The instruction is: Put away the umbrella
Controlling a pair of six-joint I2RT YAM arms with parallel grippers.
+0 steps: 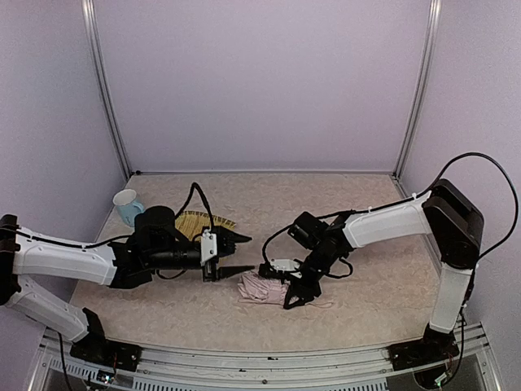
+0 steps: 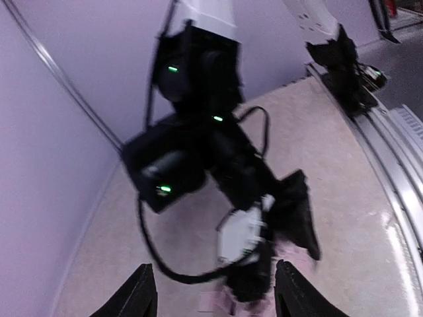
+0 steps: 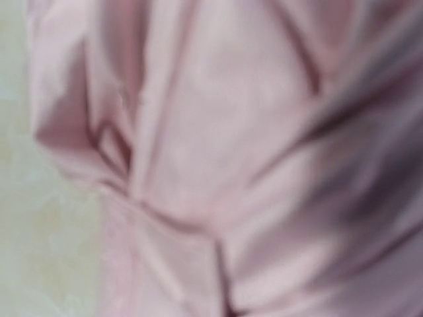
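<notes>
Umbrella (image 1: 256,290) lies crosswise beneath right gripper (image 1: 295,295), whose grip cannot be told; left gripper (image 1: 251,253), jaws apart, hangs just left.

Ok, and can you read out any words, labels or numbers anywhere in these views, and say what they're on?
No readable text anywhere.
The mug, the umbrella and the straw mat show no lettering.
Any marks on the left arm or right arm are too small or blurred to read.
</notes>
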